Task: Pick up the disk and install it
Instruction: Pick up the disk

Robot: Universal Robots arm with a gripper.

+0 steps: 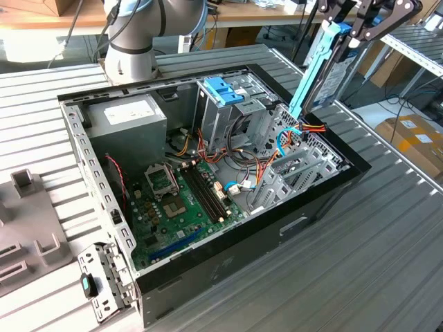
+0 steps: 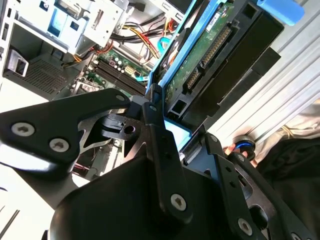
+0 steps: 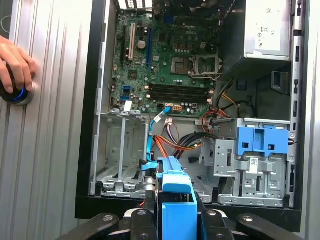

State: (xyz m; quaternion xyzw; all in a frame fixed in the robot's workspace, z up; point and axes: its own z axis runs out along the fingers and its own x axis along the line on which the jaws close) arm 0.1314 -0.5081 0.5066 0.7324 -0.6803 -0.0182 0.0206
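Note:
The disk [image 1: 315, 66] hangs edge-on and tilted above the open computer case [image 1: 325, 190], at the exterior view's right, blue rail showing. My gripper [image 1: 349, 34] is shut on its upper end. In the second wrist view the disk's [image 2: 205, 60] green circuit-board side faces the camera, and the black fingers [image 2: 152, 107] of my gripper [image 2: 180, 125] clamp its blue rails. In the first wrist view the disk [image 3: 172, 182] sits in my gripper [image 3: 175, 212], above the case's near wall. An empty metal drive bay [image 3: 120, 150] lies just beyond its lower end.
Inside the case are the motherboard [image 3: 165, 50], a grey power-supply box [image 3: 265, 30], a drive cage with a blue handle [image 3: 262, 140] and loose coloured cables [image 3: 175, 142]. A hand [image 3: 15, 67] rests on a blue-lit button [image 3: 19, 95] on the ribbed table beside the case.

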